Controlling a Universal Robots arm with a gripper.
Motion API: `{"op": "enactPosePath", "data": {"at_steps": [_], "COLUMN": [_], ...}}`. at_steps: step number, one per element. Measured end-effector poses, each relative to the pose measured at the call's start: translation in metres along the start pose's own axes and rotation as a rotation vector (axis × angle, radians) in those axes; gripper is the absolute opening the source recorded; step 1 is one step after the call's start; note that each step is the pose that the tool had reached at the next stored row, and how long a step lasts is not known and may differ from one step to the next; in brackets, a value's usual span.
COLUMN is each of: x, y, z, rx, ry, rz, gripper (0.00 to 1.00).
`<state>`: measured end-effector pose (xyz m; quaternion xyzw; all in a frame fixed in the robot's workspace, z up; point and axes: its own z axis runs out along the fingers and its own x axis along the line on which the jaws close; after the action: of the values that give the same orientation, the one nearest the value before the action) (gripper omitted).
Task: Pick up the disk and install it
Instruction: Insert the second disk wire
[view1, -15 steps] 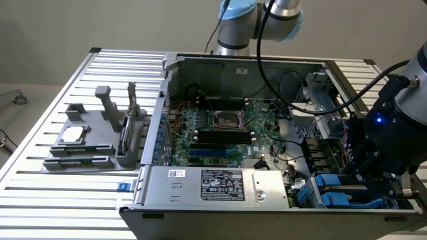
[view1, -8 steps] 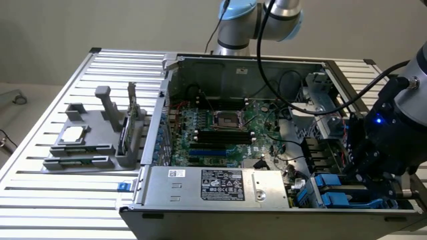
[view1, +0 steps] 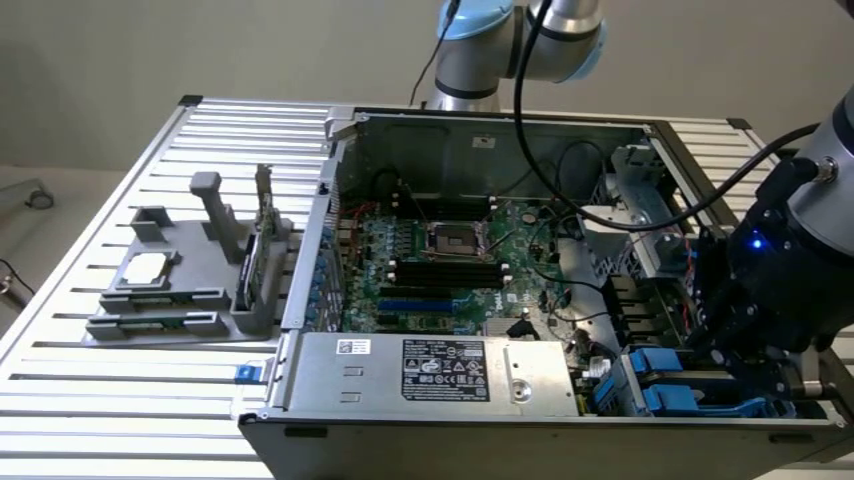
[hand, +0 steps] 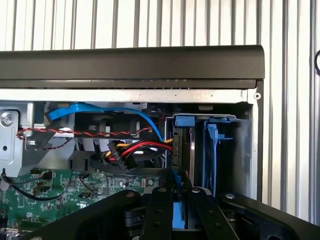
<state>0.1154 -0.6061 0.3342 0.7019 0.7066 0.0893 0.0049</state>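
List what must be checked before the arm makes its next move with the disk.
1. Grip: gripper closed on the blue rail of the disk: ok.
2. Disk upright and lined up with the drive bay: ok.
3. Disk pushed fully home: cannot tell.
4. Blue data cable clear of the disk's slot: ok.
5. Red and yellow power cable clear of the disk: cannot tell; it runs right up beside it.
6. Neighbouring blue rail apart from the disk: ok.

Computer case (view1: 400, 420) on slatted table (view1: 134, 420), parts tray (view1: 187, 290) beside it at exterior view's left, gripper (view1: 747, 350) over case's right corner.
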Motion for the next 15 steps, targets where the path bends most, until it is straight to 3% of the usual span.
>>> {"op": "enactPosePath", "data": {"at_steps": [15], "x": [-0.0021], "y": [0.0002], "z": [0.0026], "rx": [-0.0004], "ry": [0.0053], "rz": [0.001], "gripper": [0.18]}}
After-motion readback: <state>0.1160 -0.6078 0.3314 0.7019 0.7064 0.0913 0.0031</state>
